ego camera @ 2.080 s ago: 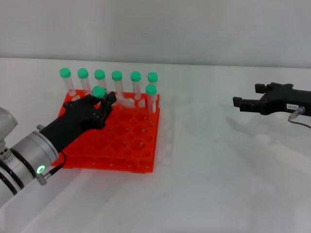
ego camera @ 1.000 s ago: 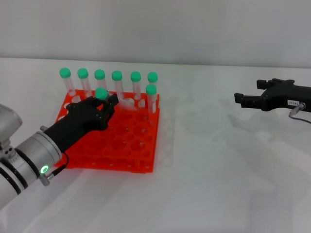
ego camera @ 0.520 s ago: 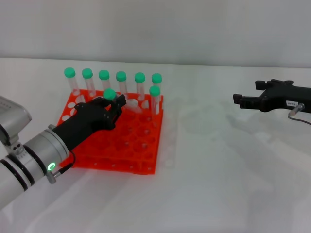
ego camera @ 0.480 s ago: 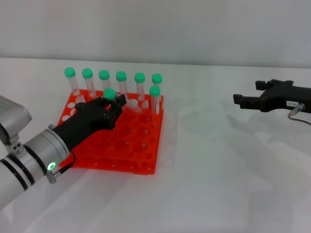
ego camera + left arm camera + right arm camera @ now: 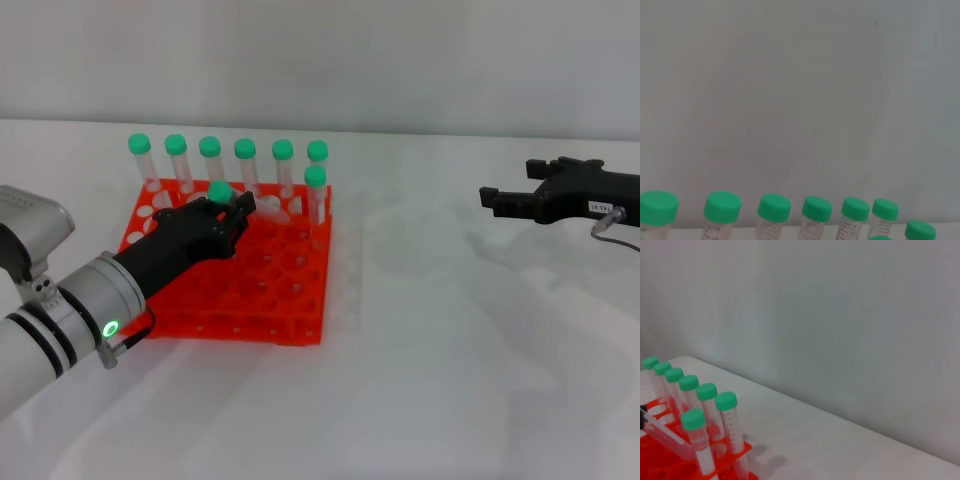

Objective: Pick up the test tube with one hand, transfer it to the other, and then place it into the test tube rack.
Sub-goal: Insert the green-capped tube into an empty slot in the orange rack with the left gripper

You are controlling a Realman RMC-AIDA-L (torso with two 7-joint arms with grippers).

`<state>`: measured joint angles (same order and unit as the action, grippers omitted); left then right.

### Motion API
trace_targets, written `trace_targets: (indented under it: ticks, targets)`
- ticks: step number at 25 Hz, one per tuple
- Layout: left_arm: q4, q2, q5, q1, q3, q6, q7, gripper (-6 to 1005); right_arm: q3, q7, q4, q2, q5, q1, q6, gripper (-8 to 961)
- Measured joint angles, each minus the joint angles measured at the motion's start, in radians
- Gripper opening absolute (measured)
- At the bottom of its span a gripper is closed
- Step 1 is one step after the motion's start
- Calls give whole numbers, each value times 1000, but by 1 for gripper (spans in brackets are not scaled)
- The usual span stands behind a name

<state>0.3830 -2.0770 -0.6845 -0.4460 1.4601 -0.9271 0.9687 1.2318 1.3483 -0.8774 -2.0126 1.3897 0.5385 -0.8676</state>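
My left gripper (image 5: 232, 208), on the green-lit arm, is shut on a green-capped test tube (image 5: 219, 190) over the back left part of the orange-red rack (image 5: 270, 300). The tube is tilted, cap up, its clear body slanting towards the rack's holes; it also shows in the right wrist view (image 5: 667, 439). Several other green-capped tubes (image 5: 246, 150) stand upright in the rack's back rows. Their caps line the edge of the left wrist view (image 5: 774, 207). My right gripper (image 5: 503, 185) is open and empty, hovering far to the right of the rack.
The white table (image 5: 450, 350) stretches between the rack and the right arm. A pale wall (image 5: 400, 60) runs behind the table. The rack's front rows of holes hold no tubes.
The left gripper, still holding the tube, has shifted slightly over the rack's back rows, and the rack has been nudged a little. The right gripper has drifted slightly up and right.
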Motion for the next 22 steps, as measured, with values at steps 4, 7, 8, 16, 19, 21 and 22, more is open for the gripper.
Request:
trace_targets:
  ticks: [4,7,8,16,19,21,22]
  targets:
    - [1,1,-3,-6,0,3,-6,247,0,0,17,0,0,14,2,872]
    - [7,2,-5,-10,0,5,-6,254,-1,0,34,1,0,28,12,872]
    - [8,2,-5,-11,0,5,-6,256,-1,0,38,1,0,31,15,872]
    - [9,4,-5,-41,-8,37,-7,274,-4,0,47,3,0,38,27,873]
    - [5,4,-5,-58,-8,41,-7,354,-7,0,47,3,0,39,28,873]
    - [5,5,-5,-65,-8,48,-7,355,-7,0,47,3,0,39,30,873]
    - [5,5,-5,-68,-7,53,-7,356,-7,0,48,3,0,39,32,872]
